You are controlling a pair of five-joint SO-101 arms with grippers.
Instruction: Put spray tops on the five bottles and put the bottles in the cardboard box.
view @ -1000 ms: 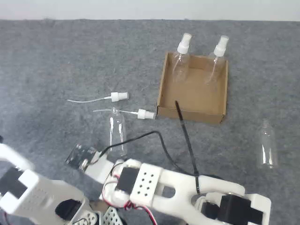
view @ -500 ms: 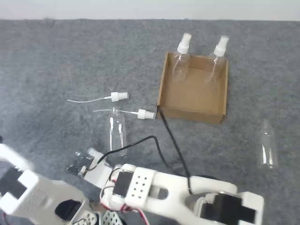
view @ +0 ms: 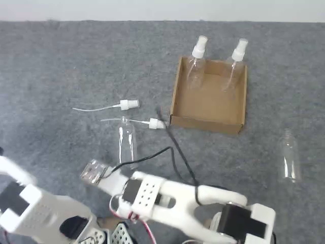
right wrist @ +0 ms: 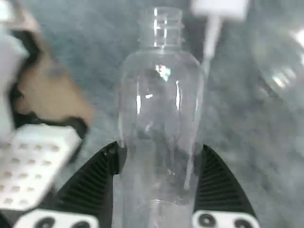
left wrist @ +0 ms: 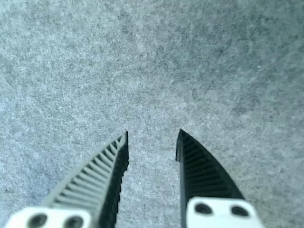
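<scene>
the right gripper (right wrist: pixel 159 148) had swung in around the uncapped bottle (view: pixel 127 142) lying left of the cardboard box (view: pixel 208 123), jaws closed on it, now gripping; a pickup looked imminent. the left gripper (left wrist: pixel 153 133) gaped empty.

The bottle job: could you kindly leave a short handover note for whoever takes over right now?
Left claw: open, empty, over carpet.
Right claw: grips a topless bottle.
Done: two topped bottles are in the box.
Left: two spray tops lie near that bottle; another topless bottle is apart, on the box's other side. Top all three remaining bottles, box them.
</scene>
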